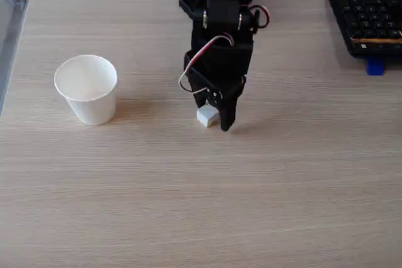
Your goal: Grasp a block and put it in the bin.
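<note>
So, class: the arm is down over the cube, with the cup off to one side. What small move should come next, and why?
Probably close the gripper on the cube. The cube sits on the table at the fingertips, not lifted. Whether the grip is already firm cannot be told. The cup stands upright to the left in the fixed view, so carrying comes later.

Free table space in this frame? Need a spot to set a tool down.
Widest bare patch: the whole near strip of the light wood table, in front of the white paper cup and the black gripper. Also bare between cup and gripper. Crowded at centre, where the gripper meets the small white cube, and by the black keyboard top right.
</note>
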